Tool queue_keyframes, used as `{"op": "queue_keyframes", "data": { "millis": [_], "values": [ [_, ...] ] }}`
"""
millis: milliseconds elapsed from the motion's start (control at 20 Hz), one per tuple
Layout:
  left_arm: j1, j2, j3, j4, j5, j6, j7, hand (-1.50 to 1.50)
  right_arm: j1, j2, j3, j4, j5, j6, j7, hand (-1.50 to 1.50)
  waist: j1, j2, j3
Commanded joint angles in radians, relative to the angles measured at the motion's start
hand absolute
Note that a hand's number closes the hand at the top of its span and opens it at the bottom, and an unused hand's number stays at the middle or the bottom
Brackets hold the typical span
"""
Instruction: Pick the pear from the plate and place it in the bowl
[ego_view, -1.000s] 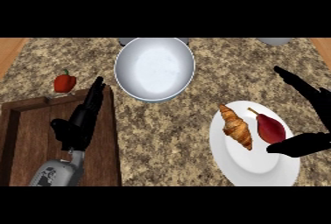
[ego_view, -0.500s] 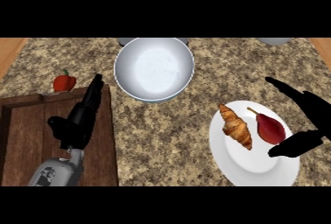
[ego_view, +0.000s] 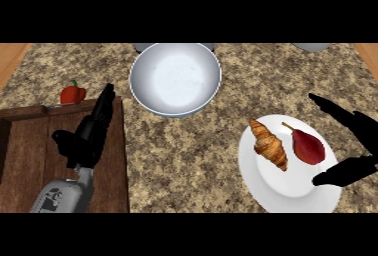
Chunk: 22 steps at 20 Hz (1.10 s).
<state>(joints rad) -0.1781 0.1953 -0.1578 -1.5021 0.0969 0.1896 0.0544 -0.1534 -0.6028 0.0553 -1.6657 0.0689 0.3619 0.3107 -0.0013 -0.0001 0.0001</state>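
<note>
Right hand (ego_view: 353, 145) is spread wide at the right edge of the plate (ego_view: 291, 195), fingers up top and thumb down low, nothing in it yet. The dark red pear (ego_view: 308, 146) lies on the plate just inside that gap, stem pointing up-left, with a croissant (ego_view: 269, 144) right beside it on the left. So I'd call this the reach step, grasp not made.

Next it needs to slide in around the pear without nudging the croissant, close, lift, then carry it up-left to the white bowl (ego_view: 176, 78), which is well apart across the granite counter (ego_view: 184, 150).

Left hand (ego_view: 87, 137) rests over the wooden board (ego_view: 29, 150), fingers straight, near a small red pepper (ego_view: 72, 93).
</note>
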Motion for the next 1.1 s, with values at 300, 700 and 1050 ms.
{"op": "queue_keyframes", "data": {
  "millis": [300,700,1050],
  "values": [
    [0.025,-0.084,-0.007,0.027,-0.069,-0.007,-0.025,0.0,0.067,0.109,-0.087,-0.011,0.011,0.071,-0.05,-1.5,-0.001,0.0,0.0],
    [0.051,-0.03,0.07,-0.076,-0.038,-0.084,0.039,0.0,0.033,0.167,-0.139,0.115,0.029,0.112,-0.086,-1.5,0.003,0.0,0.0],
    [0.006,-0.11,0.05,-0.049,-0.118,-0.042,0.059,0.0,0.039,0.238,-0.124,0.137,0.148,0.084,-0.13,-1.5,0.001,0.0,0.0]
  ]
}}
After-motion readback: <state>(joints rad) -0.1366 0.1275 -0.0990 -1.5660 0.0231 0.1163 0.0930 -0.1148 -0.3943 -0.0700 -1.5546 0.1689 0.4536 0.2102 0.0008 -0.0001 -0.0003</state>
